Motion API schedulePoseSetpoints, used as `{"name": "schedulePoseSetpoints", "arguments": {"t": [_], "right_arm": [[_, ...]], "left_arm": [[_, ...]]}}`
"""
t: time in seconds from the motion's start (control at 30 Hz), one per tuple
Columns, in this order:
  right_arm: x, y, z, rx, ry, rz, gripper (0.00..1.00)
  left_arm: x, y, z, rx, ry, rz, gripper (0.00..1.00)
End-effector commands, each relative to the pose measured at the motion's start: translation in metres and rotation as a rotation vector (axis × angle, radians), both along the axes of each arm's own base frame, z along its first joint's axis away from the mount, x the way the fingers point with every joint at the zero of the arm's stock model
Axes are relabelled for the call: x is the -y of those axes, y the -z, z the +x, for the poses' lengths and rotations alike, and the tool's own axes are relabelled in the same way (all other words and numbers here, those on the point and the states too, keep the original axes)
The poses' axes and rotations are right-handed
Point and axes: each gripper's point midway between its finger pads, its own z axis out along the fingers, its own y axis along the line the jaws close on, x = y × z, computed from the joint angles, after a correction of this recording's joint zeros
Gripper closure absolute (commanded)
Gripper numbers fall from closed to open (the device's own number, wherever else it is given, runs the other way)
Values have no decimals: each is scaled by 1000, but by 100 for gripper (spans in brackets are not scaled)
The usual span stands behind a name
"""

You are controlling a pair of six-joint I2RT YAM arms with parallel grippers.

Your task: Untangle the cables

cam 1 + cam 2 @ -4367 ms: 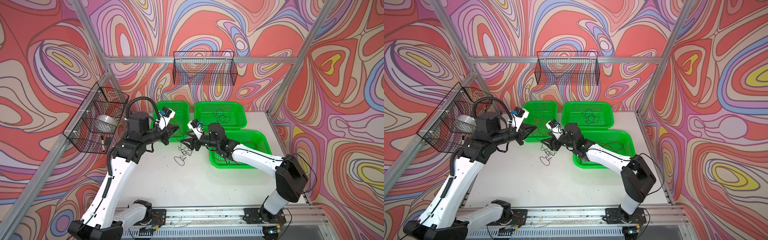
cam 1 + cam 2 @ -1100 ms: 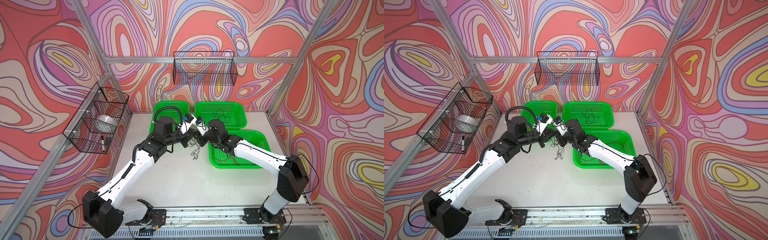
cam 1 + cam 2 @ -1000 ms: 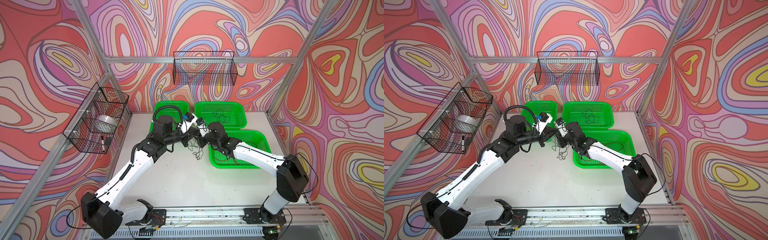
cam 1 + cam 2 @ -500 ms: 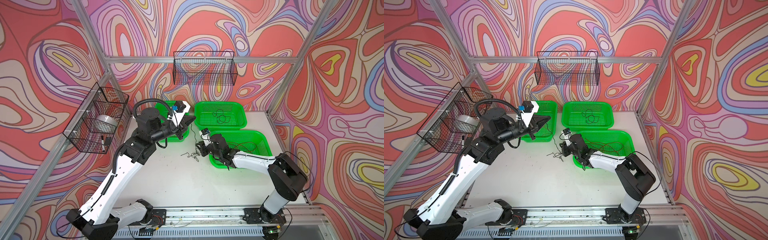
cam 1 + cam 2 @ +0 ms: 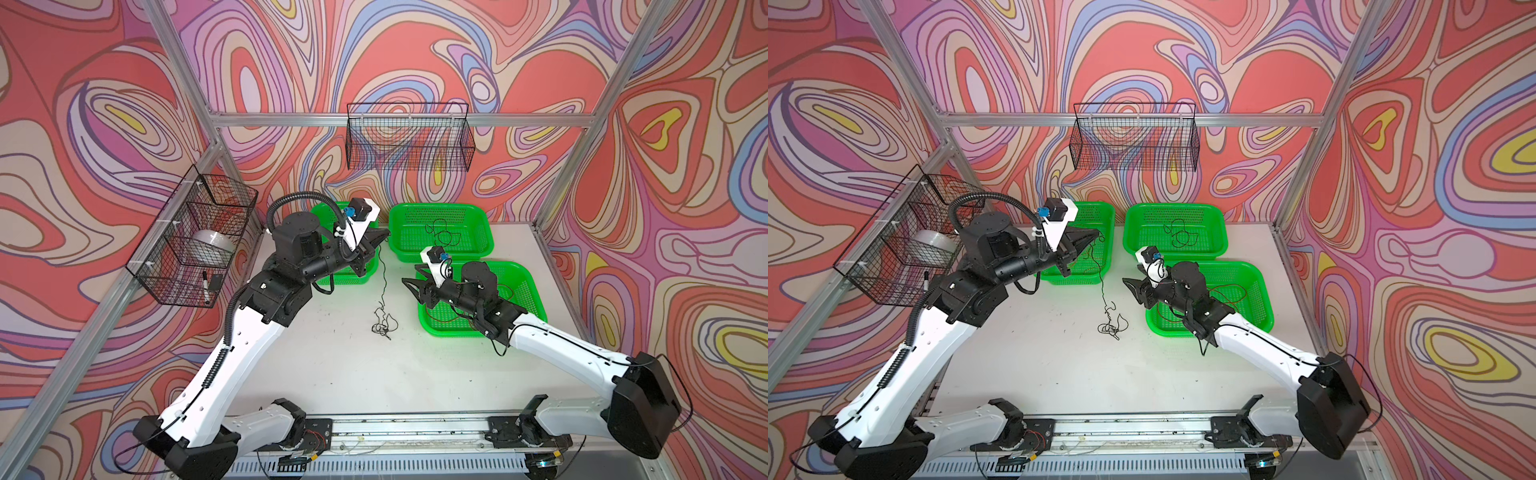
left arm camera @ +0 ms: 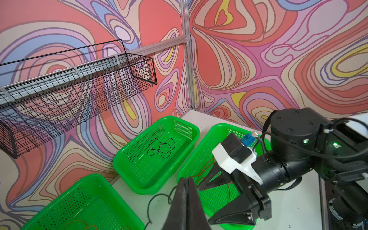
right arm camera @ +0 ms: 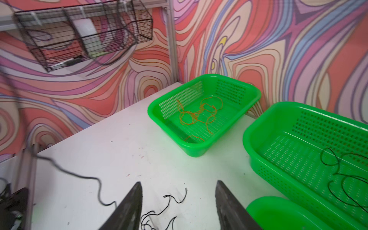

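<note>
In both top views the left gripper (image 5: 385, 237) hangs high at the frame's centre, by the left-hand basket (image 5: 1100, 206), clamped shut on a black cable (image 5: 383, 286). That strand drops straight down to a small knotted tangle on the white table (image 5: 332, 365), a little below centre. Right of centre the right gripper (image 5: 409, 275) points at the hanging strand without touching it, jaws parted, over the left end of the near-right basket (image 5: 453, 327).

From the left wrist camera, the left gripper's two fingers (image 6: 185, 199) are pressed flat together, the black cable curling off them toward the table. A coiled black cable (image 6: 161, 148) lies in the back basket (image 6: 143, 185).

From the right wrist camera, the right gripper's fingers (image 7: 129, 207) stand well apart above the table, loose ends of the black tangle lying between them. A heap of orange cables (image 7: 199, 113) lies in the left-hand basket beyond.
</note>
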Motion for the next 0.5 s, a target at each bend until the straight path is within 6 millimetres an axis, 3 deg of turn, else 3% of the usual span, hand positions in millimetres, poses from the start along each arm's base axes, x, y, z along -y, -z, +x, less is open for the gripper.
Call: {"name": "schedulePoseSetpoints", "arguments": {"t": [0.0,0.27,0.47], "right_arm": [[-23,16,-28,-54,-185,-31,40],[-54,35,-33,-99,-250,-1,41],[-69,76,-18,-183,-216,-65,51]], "left_arm": [[2,-12,-1,22,7,-25,100],[5,-20,5,28,2,-47,100],[8,-15,11,6,-11,-49,100]]}}
